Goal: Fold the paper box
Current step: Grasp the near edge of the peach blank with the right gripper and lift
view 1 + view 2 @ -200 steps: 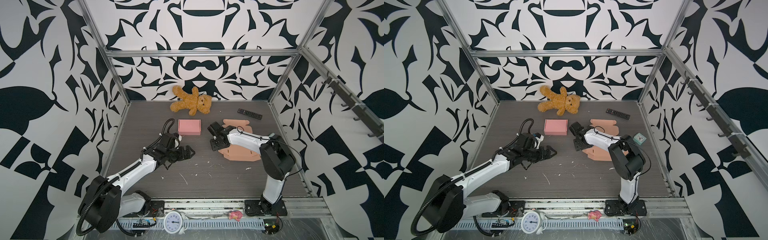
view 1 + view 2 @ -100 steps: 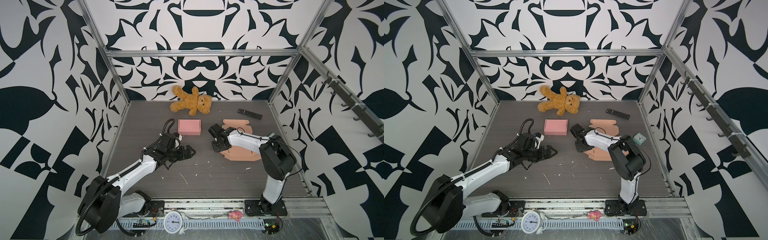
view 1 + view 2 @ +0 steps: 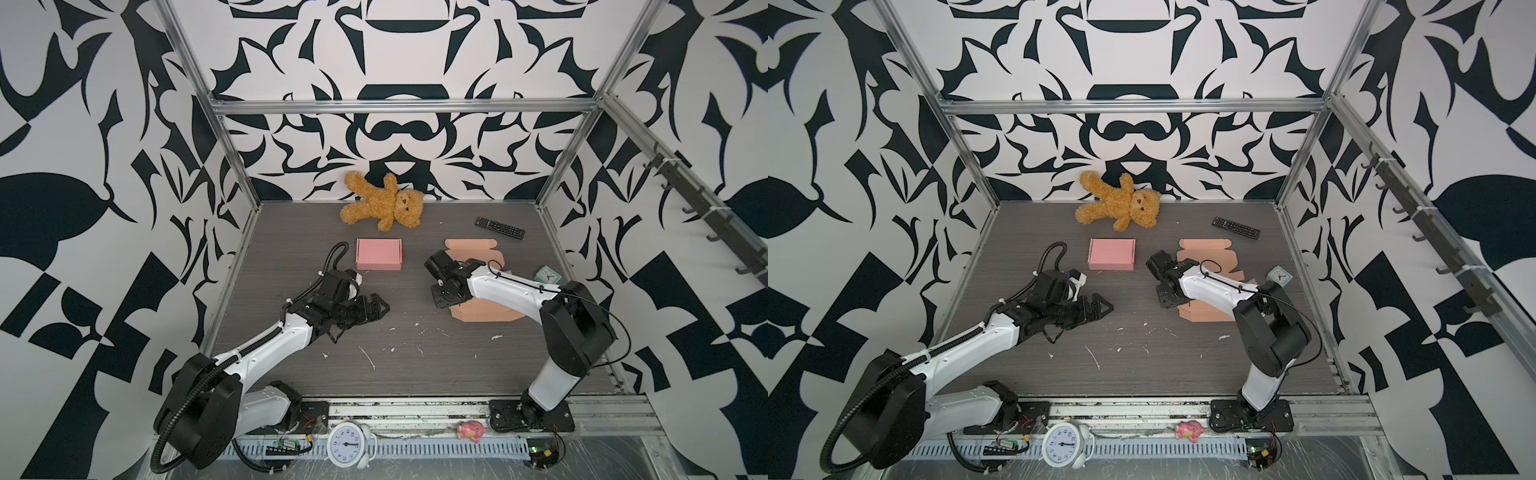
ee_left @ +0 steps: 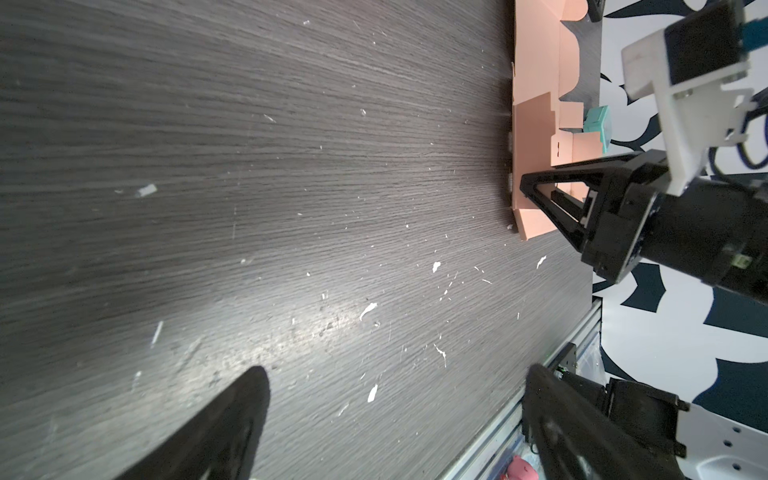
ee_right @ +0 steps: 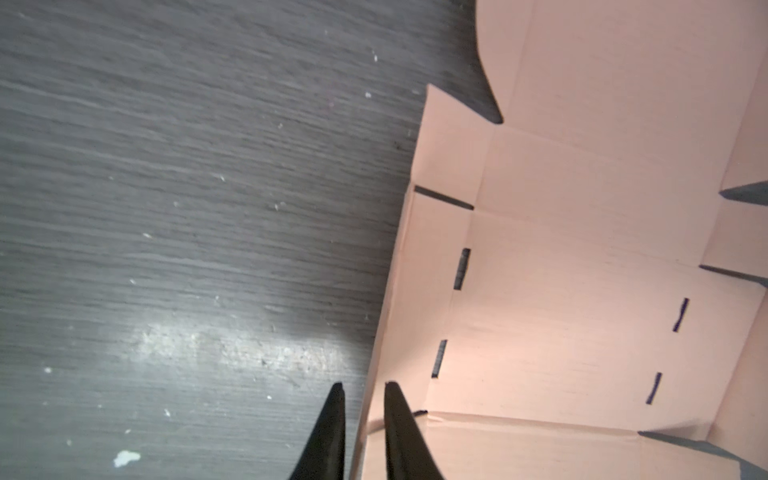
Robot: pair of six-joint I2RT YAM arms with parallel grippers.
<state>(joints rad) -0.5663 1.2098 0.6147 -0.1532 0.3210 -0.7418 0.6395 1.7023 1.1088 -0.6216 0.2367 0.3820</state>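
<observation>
On the right half of the dark wood-grain worktop (image 3: 415,357) lies the paper box (image 3: 484,312), a salmon-coloured cardboard sheet that is mostly flat and unfolded. Its far end is near the remote control (image 3: 500,227) and its right side is close to a small teal clock (image 3: 547,275). Over the paper box's left edge hangs the right claw (image 3: 439,297), pointing down at the worktop. The right wrist view shows its fingertips (image 5: 336,399) drawn close together, one over bare worktop and one over cardboard, with the edge of a side flap between them. A thin gap shows, and whether they pinch the flap I cannot tell. The left claw (image 3: 376,308) hovers low over bare worktop left of the middle, well apart from the paper box. It is spread wide, with nothing between its fingers (image 4: 232,428). Beyond it sits a closed pink box (image 3: 378,254), and a brown teddy bear (image 3: 384,205) lies against the back wall. A white alarm clock (image 3: 349,444) and a small pink toy (image 3: 469,430) rest on the front rail.
</observation>
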